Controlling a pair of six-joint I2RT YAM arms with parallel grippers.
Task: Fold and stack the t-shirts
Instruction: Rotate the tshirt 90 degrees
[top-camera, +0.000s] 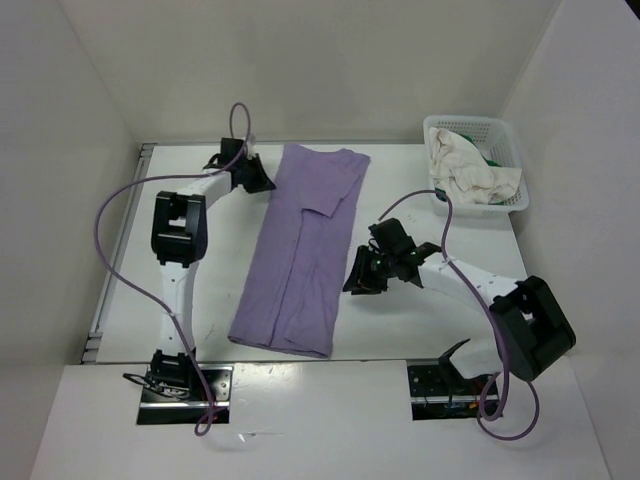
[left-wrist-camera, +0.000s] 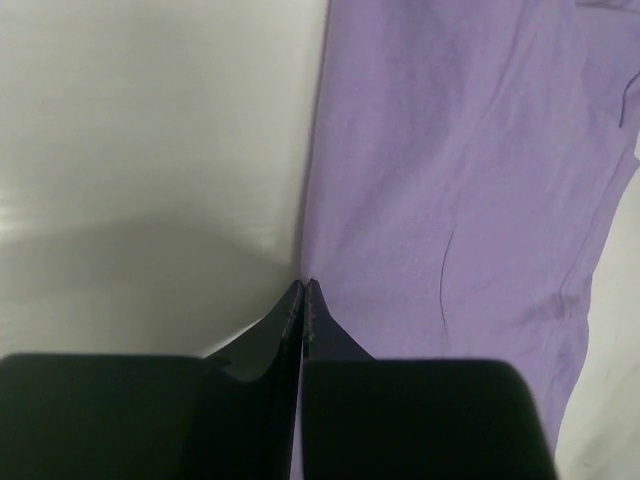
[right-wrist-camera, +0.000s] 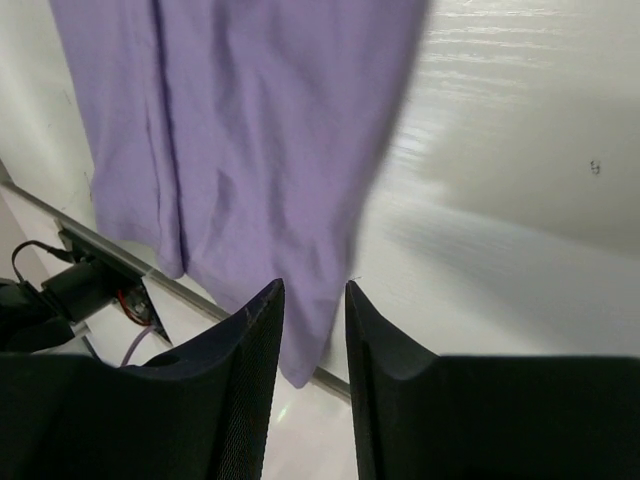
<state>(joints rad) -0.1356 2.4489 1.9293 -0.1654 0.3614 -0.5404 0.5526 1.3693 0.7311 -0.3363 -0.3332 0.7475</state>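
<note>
A lavender t-shirt (top-camera: 300, 250) lies flat on the white table, folded lengthwise into a long strip with one sleeve turned in at the top. My left gripper (top-camera: 262, 178) is at its upper left edge; in the left wrist view the left gripper (left-wrist-camera: 305, 284) is shut, tips pinched on the edge of the lavender t-shirt (left-wrist-camera: 450, 180). My right gripper (top-camera: 356, 282) hovers by the strip's right edge. In the right wrist view the right gripper (right-wrist-camera: 315, 290) is open over the lavender t-shirt (right-wrist-camera: 250, 130), holding nothing. A cream t-shirt (top-camera: 468, 172) and a bit of green t-shirt (top-camera: 493, 158) sit in the basket.
A white lattice basket (top-camera: 508, 132) stands at the table's back right corner. White walls close in the table on the left, back and right. The arm bases and cables (top-camera: 170, 385) sit along the near edge.
</note>
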